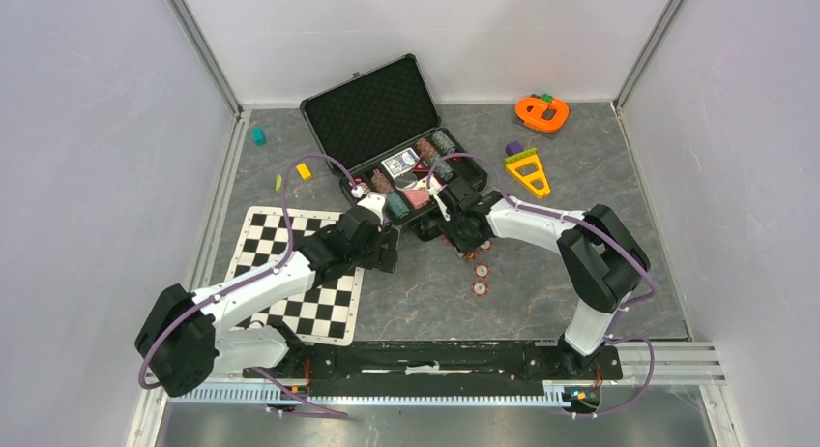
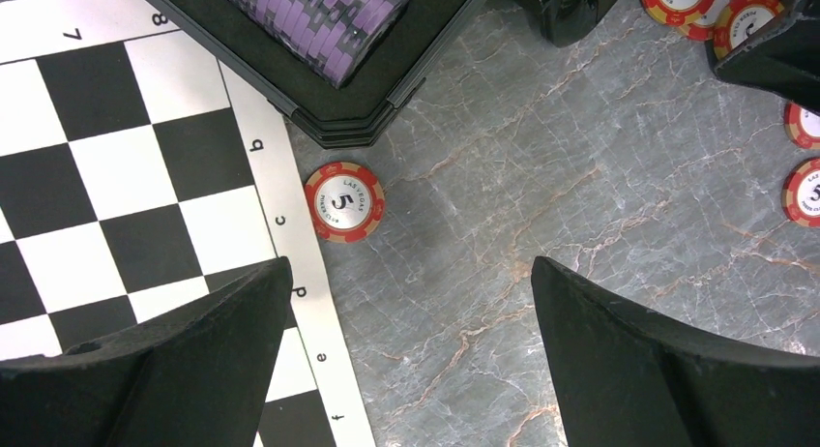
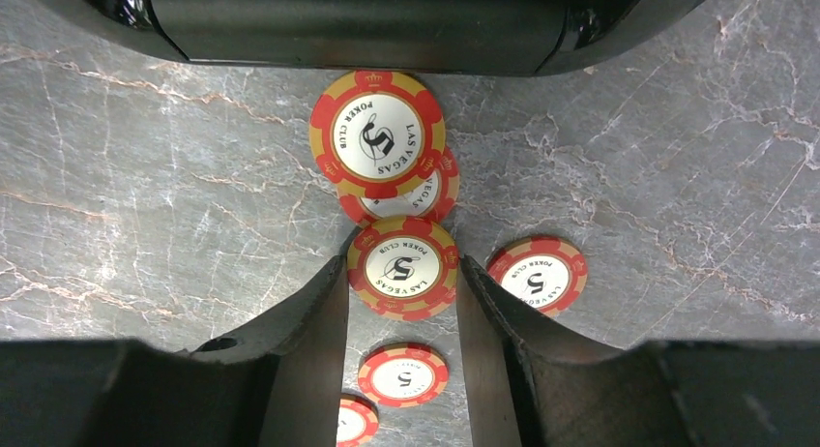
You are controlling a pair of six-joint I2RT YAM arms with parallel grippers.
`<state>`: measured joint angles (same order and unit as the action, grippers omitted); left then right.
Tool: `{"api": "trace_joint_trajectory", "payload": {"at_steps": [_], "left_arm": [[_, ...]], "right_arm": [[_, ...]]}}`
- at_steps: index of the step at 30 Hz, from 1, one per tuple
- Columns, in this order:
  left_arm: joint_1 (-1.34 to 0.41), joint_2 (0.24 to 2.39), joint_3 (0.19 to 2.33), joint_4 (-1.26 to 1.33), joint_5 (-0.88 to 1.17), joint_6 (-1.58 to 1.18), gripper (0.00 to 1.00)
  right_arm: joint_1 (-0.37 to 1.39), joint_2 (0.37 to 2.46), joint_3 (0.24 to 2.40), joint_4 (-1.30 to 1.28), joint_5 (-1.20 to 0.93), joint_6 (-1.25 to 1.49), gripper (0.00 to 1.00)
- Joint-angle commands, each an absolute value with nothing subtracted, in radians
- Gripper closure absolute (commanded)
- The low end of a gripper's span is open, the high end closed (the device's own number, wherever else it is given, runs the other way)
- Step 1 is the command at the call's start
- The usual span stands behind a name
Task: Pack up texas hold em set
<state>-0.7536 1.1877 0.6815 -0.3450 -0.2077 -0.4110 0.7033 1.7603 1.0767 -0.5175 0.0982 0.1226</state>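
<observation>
Right gripper [image 3: 403, 261] pinches a flat, face-up chip [image 3: 401, 273] by its rim. Just ahead two overlapping chips [image 3: 379, 135] lie touching it, then the briefcase [image 3: 358, 26] edge. There is bare tabletop [image 3: 145, 176] on the left, another chip close on the right.

Left gripper [image 2: 411, 273] gapes wide. A lone chip [image 2: 344, 201] lies flat ahead-left, beside the mat [image 2: 126, 195] edge.

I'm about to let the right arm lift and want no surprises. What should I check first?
1. Grip: right end effector closed on one chip, fingers touching both edges: ok.
2. Firm enough to lift: cannot tell.
3. Strays: neighbouring chip outside the fingers: ok.
4. Target: case open: ok.
5. Other arm: left end effector open, above loose chip, not touching: ok.
</observation>
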Motion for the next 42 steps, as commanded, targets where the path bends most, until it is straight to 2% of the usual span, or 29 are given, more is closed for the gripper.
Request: {"api": "trace_joint_trajectory", "payload": {"at_steps": [1, 17, 22, 35, 42], "left_arm": [[-0.75, 1.155, 0.717, -0.344, -0.201, -0.408, 0.01], [-0.75, 1.158, 0.719, -0.344, -0.181, -0.414, 0.01], [-0.75, 1.158, 0.718, -0.343, -0.179, -0.413, 0.01], [-0.75, 1.16, 0.717, -0.337, -0.183, -0.408, 0.01], [-0.749, 1.144, 0.711, -0.339, -0.207, -0.413, 0.0]], "right_arm": [[0.706, 1.702, 1.092, -0.534, 0.117, 0.124, 0.58], [0.706, 1.711, 1.006, -0.516, 0.107, 0.15, 0.53], [0.705, 1.71, 0.984, -0.498, 0.098, 0.156, 0.36], [0.689, 1.757, 0.979, -0.456, 0.016, 0.173, 0.44], [0.684, 1.774, 0.975, -0.465, 0.039, 0.182, 0.49]]}}
